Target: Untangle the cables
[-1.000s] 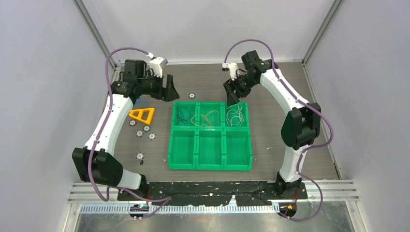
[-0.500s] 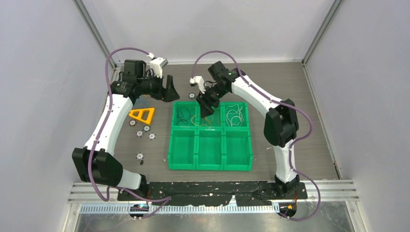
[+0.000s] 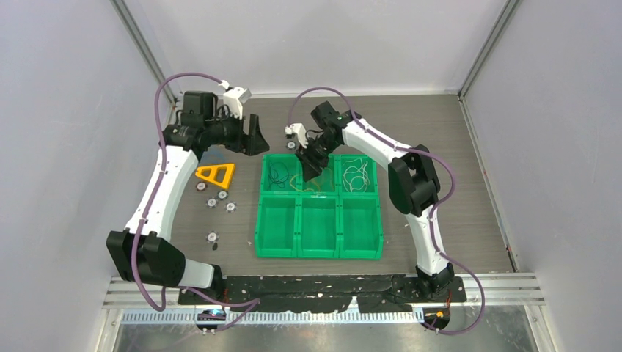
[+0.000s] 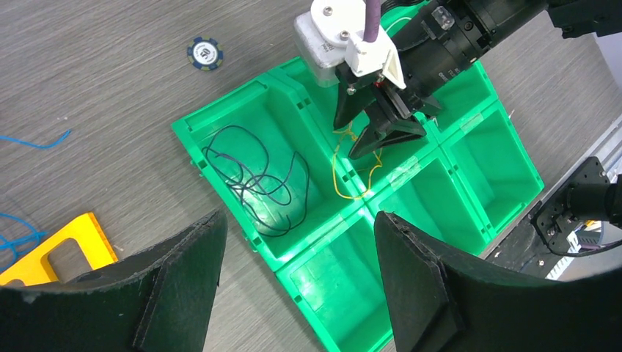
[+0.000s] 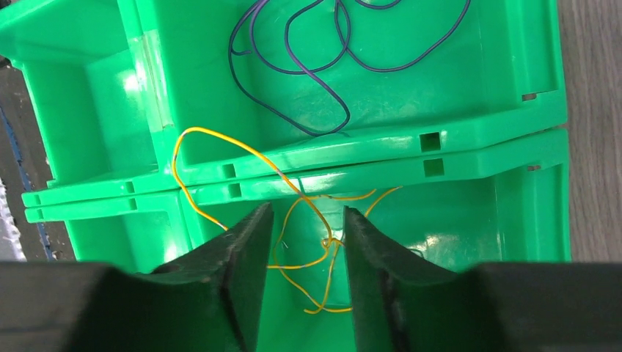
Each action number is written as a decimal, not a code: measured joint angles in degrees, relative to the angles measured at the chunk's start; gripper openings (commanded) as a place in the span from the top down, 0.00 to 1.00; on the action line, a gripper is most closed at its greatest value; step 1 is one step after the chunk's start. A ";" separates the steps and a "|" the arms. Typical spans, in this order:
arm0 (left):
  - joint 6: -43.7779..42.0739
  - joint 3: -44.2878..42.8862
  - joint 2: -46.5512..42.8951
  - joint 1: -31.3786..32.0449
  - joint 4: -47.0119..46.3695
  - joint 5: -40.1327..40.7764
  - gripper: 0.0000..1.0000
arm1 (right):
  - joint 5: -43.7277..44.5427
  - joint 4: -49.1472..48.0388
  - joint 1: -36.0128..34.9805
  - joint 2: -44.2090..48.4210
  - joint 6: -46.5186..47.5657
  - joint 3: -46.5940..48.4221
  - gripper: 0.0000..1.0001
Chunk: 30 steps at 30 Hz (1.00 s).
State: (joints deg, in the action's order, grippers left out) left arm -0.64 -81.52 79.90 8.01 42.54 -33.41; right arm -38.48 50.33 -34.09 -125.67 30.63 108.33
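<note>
Near the far left corner of the worktop, the left gripper is held above the surface with its fingers spread wide and nothing between them. Below and beside it a blue cable lies loose on the bare worktop. It is next to a yellow triangle, and the arm hides part of it from above. A few white discs are scattered nearer the front edge, and a blue chip lies just beyond the far left corner of the green tray.

The tray, six compartments in two rows, sits mid-worktop. Its far left compartment holds a dark cable in loose loops (black from the left wrist, almost purple from the right wrist).

The yellow cable lies mostly in the far middle compartment. One loop is draped over the dividing wall into the dark cable's compartment.

The right gripper reaches down into that middle compartment. Its fingers are partly apart and straddle the yellow loops. From above, the gripper and its wrist camera cover most of this compartment.

A white cable lies curled in the far right compartment.
</note>
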 measured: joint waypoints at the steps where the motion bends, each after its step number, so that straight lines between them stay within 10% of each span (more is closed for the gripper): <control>1: 0.00 0.00 0.00 -0.22 0.13 0.13 0.26 | 0.04 -0.20 -0.04 -0.11 0.50 -0.02 0.71; 5: 0.00 0.09 0.00 -1.05 0.68 0.39 0.26 | 0.33 -0.50 -0.04 -0.15 2.14 -0.46 0.93; 30: 0.57 3.98 -1.53 -3.76 0.76 4.98 0.23 | 24.98 13.53 0.46 -2.38 -1.51 8.17 0.95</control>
State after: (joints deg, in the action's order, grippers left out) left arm -0.08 -77.54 78.37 4.25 43.31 -28.42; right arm -13.50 63.86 -33.63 -128.05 29.12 116.51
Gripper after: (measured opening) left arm 0.750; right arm 0.062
